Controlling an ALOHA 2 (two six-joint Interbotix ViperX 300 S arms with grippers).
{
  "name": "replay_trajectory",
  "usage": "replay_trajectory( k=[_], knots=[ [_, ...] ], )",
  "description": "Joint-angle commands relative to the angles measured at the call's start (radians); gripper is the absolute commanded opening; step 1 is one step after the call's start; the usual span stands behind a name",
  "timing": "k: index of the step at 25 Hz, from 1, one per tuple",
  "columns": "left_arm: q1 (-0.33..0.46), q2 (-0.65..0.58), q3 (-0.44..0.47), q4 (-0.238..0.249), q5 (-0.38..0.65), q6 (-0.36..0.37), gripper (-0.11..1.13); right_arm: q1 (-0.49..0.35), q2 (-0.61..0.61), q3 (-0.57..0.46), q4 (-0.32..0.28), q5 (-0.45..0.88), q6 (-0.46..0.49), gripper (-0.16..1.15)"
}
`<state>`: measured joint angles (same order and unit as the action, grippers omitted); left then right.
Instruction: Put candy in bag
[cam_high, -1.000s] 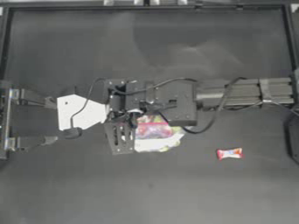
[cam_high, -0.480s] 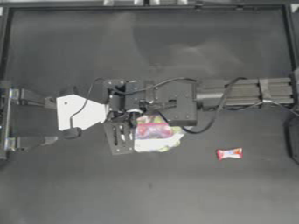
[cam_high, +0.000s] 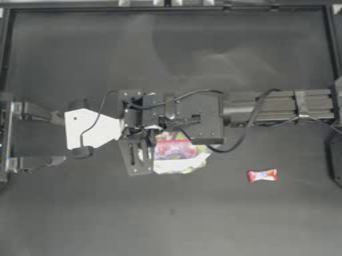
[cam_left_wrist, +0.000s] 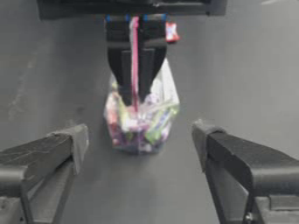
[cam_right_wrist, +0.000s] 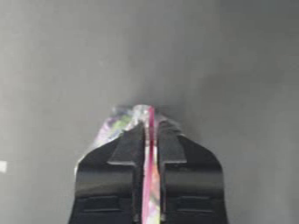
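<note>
The clear bag (cam_high: 175, 152) with multicoloured sweets inside hangs upright near the table's middle. My right gripper (cam_high: 157, 132) reaches across from the right and is shut on the bag's pink seal strip (cam_right_wrist: 151, 114). The left wrist view shows that right gripper (cam_left_wrist: 135, 97) pinching the strip from above the bag (cam_left_wrist: 140, 122). My left gripper (cam_high: 139, 156) stands just left of the bag, open, its jaws (cam_left_wrist: 140, 133) spread wider than the bag and not touching it. The candy (cam_high: 262, 175), white with red ends, lies alone on the table to the right, also the candy (cam_left_wrist: 171, 31) beyond the bag.
The right arm's links and cables (cam_high: 267, 107) stretch across the table's middle right. A raised rim (cam_high: 167, 9) borders the dark table at the back.
</note>
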<state>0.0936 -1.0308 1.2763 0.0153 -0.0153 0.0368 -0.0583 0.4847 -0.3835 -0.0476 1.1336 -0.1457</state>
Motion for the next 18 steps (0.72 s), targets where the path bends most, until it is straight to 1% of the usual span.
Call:
replay_trajectory(
  k=[1,4,6,18],
  knots=[
    [0.002,-0.002,-0.009,-0.002,-0.008,-0.002,1.01,0.002,-0.032,-0.026,-0.012,0.003,-0.002,0.18],
    [0.002,-0.011,-0.008,-0.002,-0.006,-0.002,1.01,0.002,-0.044,-0.021,-0.012,0.003,-0.002,0.09],
    [0.002,-0.017,-0.005,-0.002,-0.008,-0.002,1.01,0.002,-0.052,-0.018,-0.011,0.005,-0.002,0.06],
    [0.002,-0.018,-0.002,-0.006,-0.006,-0.006,1.01,0.006,-0.086,0.005,-0.005,-0.003,0.0,0.05]
  ],
)
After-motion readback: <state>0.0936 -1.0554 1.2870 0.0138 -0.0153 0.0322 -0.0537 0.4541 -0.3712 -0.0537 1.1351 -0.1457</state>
